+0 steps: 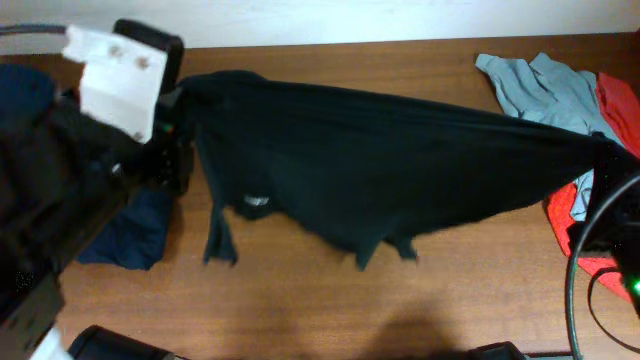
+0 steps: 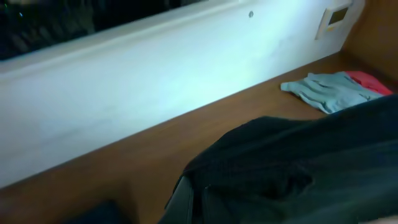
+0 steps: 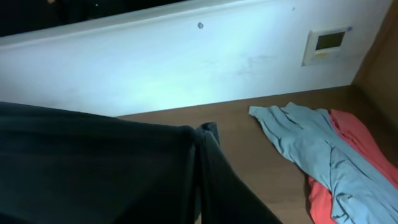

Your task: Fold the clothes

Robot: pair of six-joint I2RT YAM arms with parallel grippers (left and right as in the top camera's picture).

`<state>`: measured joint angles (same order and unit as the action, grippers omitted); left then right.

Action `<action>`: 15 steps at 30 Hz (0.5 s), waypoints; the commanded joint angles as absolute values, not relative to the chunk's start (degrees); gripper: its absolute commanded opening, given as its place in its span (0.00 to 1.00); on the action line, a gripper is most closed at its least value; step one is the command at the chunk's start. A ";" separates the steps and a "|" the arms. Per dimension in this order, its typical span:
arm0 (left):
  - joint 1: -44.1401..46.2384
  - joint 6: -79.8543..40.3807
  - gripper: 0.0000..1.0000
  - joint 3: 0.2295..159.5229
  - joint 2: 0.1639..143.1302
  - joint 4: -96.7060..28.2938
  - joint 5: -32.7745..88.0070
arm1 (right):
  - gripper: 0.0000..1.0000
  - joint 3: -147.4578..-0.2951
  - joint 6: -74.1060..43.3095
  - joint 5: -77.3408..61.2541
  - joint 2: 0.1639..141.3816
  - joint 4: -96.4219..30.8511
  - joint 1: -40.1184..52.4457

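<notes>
**My two grippers pull the black shirt tight**

My left gripper (image 1: 176,125) is pressed together on one end of the shirt (image 1: 380,165). My right gripper (image 1: 606,158) is pressed together on the other end. The shirt is stretched between them, across the table (image 1: 300,310). Loose bits droop down along its near edge. Its small white logo (image 1: 256,203) is closer to my left side. A navy cloth (image 1: 135,235) lies by my left arm. A grey-blue top (image 1: 545,88) and a red cloth (image 1: 622,105) lie near my right gripper.
</notes>
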<state>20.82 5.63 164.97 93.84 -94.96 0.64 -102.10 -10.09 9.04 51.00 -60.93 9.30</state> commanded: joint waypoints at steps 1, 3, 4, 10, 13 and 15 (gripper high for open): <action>19.97 7.40 0.01 163.78 97.62 -93.12 -5.56 | 0.04 -102.19 -9.89 10.94 55.05 -61.45 8.97; 19.92 7.44 0.02 162.12 100.88 -91.55 -6.76 | 0.04 -102.19 -9.89 10.94 57.69 -62.50 8.97; 19.70 7.66 0.02 161.05 102.87 -90.41 -7.11 | 0.04 -102.19 -9.89 10.94 59.48 -63.29 8.97; 17.74 10.11 0.03 157.25 118.06 -81.78 -7.35 | 0.04 -102.17 -9.87 11.11 73.93 -65.65 8.97; 17.34 12.38 0.08 157.21 127.15 -76.49 -7.33 | 0.04 -102.17 -9.87 11.11 83.50 -64.88 8.95; 17.34 12.82 0.11 157.21 131.46 -73.97 -7.29 | 0.04 -102.17 -9.87 11.14 88.38 -63.64 8.93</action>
<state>18.00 10.07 157.34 124.84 -76.75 -5.85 -102.10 -10.07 9.58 82.21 -64.51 9.26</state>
